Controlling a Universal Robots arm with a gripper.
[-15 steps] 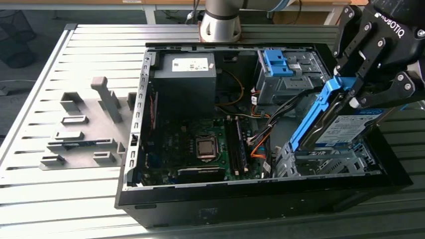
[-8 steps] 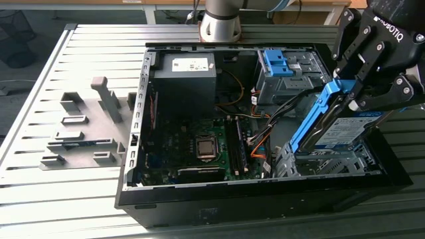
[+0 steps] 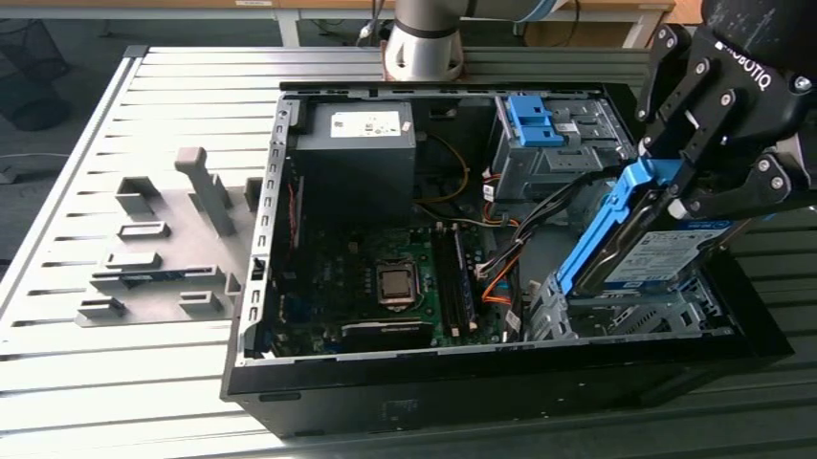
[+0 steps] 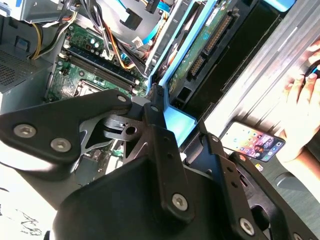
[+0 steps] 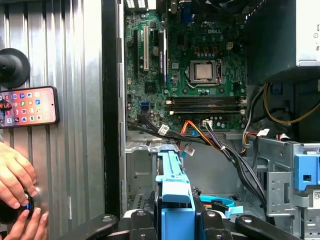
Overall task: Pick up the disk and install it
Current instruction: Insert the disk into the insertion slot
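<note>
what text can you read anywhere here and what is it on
gripper body: white maker's name, nothing more.
disk label: print too small to read.
power supply sticker: too small to read.
phone screen: icon captions too small to read.
motherboard: maker's mark only.

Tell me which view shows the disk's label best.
The exterior view: the disk stands tilted with its label facing the camera. The second wrist view shows its circuit-board side; the first wrist view, its blue carrier edge-on.
</note>
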